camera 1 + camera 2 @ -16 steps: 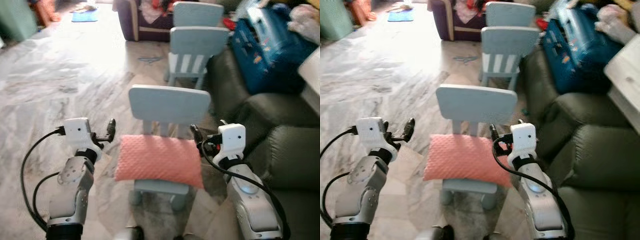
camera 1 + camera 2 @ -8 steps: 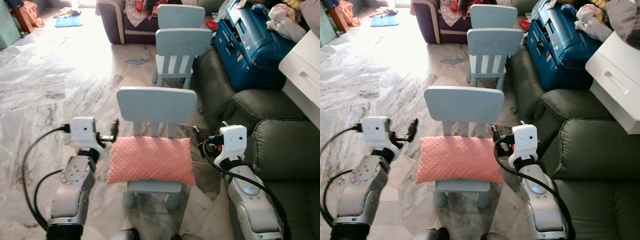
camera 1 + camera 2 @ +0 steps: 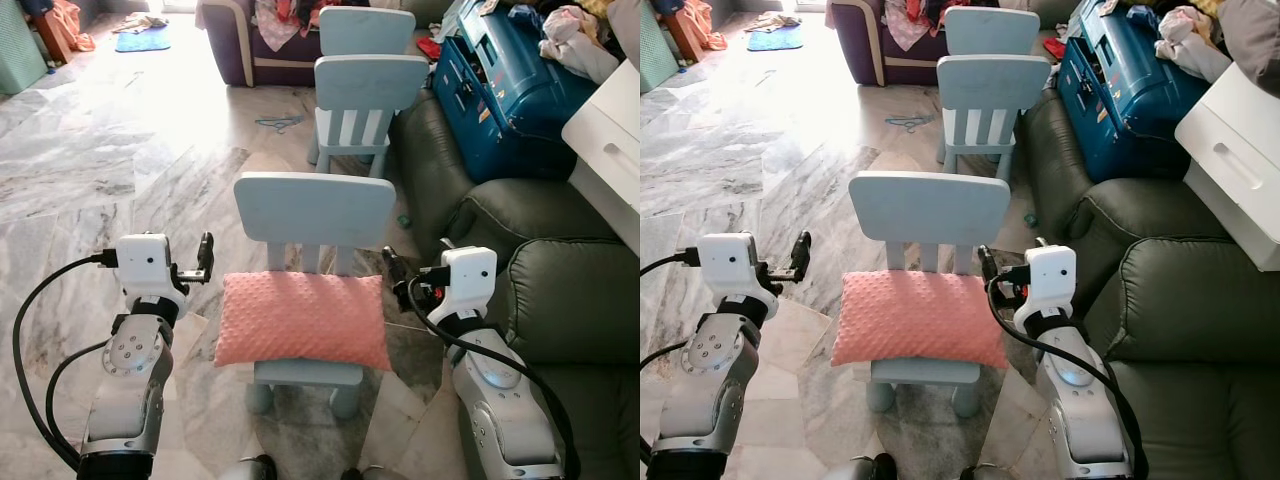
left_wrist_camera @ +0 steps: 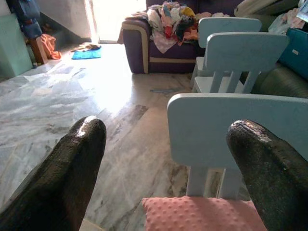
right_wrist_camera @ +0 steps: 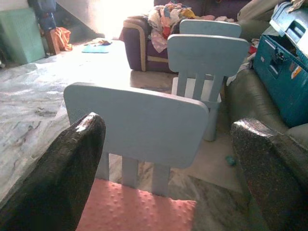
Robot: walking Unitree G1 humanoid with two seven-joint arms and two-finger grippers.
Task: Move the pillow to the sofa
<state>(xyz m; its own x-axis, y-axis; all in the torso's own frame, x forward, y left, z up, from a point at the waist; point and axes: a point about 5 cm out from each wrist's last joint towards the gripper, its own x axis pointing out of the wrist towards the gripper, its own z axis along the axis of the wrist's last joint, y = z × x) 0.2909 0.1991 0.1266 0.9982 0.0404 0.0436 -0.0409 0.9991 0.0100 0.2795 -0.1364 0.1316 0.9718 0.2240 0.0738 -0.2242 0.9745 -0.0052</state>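
Squarely on small chair (image 3: 314, 210), pink dimpled pillow (image 3: 302, 319), left end effector (image 3: 205, 258) and right end effector (image 3: 390, 266) agape, empty.

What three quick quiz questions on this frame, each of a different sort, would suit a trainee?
1. True or false: the pink pillow already lies on the dark sofa.
2. Which tool is nearer the sofa? A) left tool B) right tool
3. Fill in: the pillow rests on the seat of a pale blue ____.

Key
1. False: it lies on the nearest chair, with both tools open beside it, one on each side, neither touching it.
2. B.
3. Chair: the nearest of three in a row.
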